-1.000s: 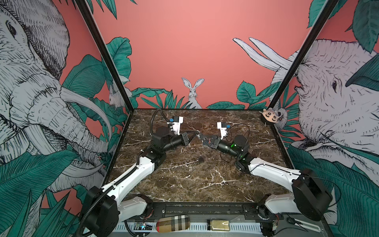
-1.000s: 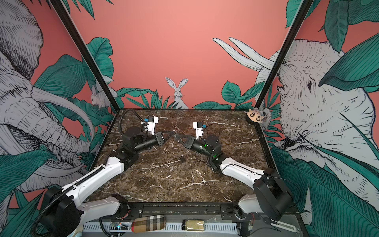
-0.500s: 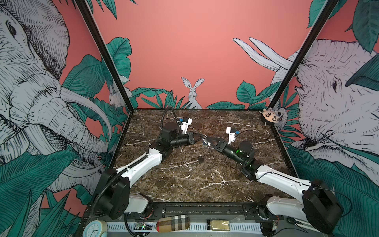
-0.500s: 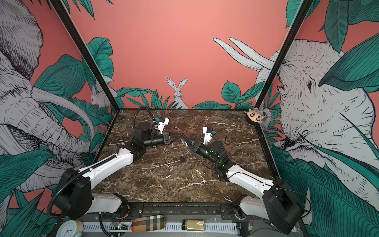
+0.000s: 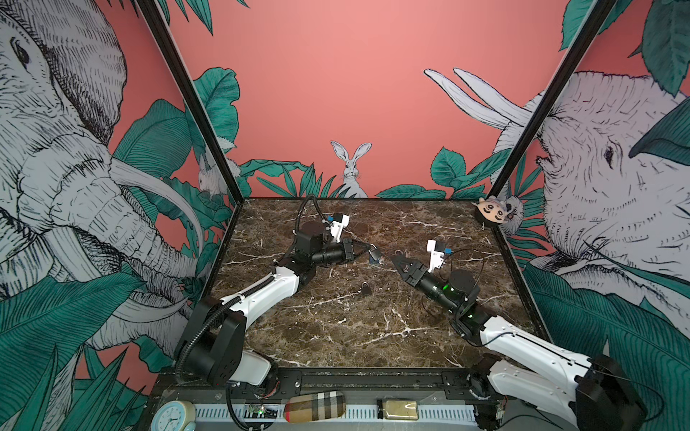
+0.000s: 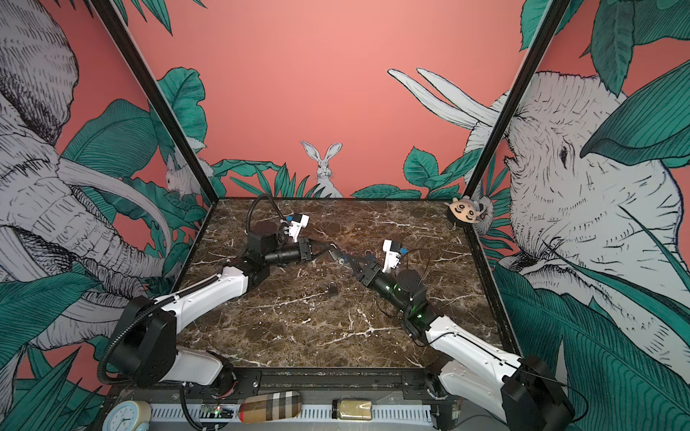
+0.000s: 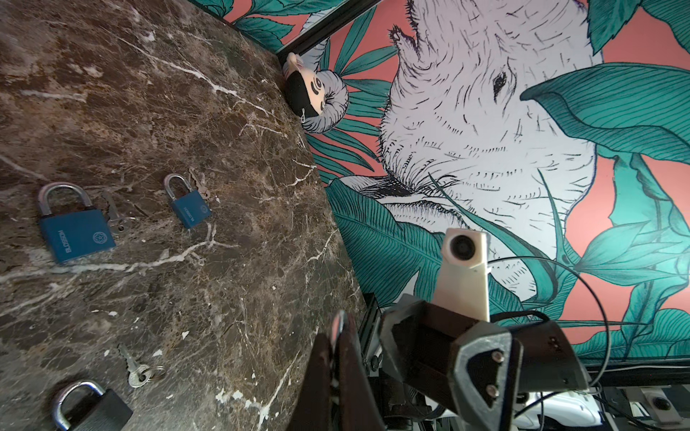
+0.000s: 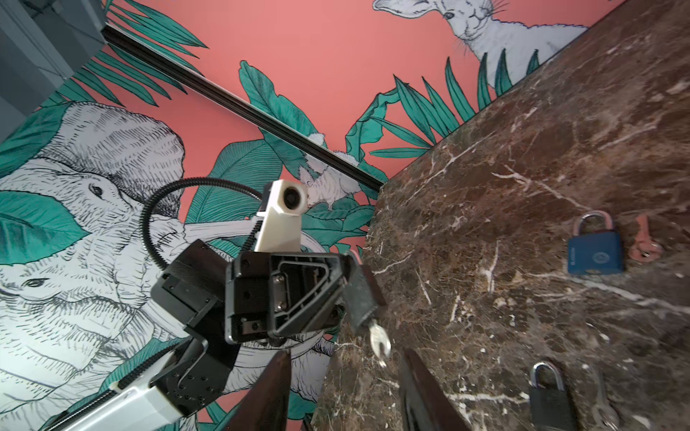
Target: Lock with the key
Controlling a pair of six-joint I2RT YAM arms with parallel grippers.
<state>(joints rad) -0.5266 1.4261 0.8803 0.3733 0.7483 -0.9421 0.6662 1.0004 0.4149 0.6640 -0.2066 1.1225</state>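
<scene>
In both top views my left gripper [image 5: 367, 248] [image 6: 329, 247] hangs above the middle of the marble table, shut on the shackle of a small padlock [image 5: 375, 254] [image 6: 336, 255]. The right wrist view shows that padlock [image 8: 360, 294] hanging from the left gripper [image 8: 336, 268]. A silver key [image 8: 379, 337] sticks out of the padlock's underside. My right gripper [image 5: 395, 257] [image 8: 345, 388] faces the key with its jaws open, and the key head sits between and just ahead of the fingertips, touching neither. In the left wrist view the shut fingers [image 7: 351, 373] pinch the shackle [image 7: 338, 328].
Other padlocks lie on the table [image 5: 336, 328]: a large blue padlock [image 7: 76, 233], a small blue padlock [image 7: 186, 207] [image 8: 595, 252], each with a key beside it, and a black padlock [image 5: 366, 288] [image 7: 89, 408] near a ringed key [image 7: 138, 371]. A plush toy [image 5: 493, 212] sits at the far right corner.
My right gripper has opened off the key and drawn back a little to the right. The left gripper, still shut on the padlock, has shifted slightly rightwards.
</scene>
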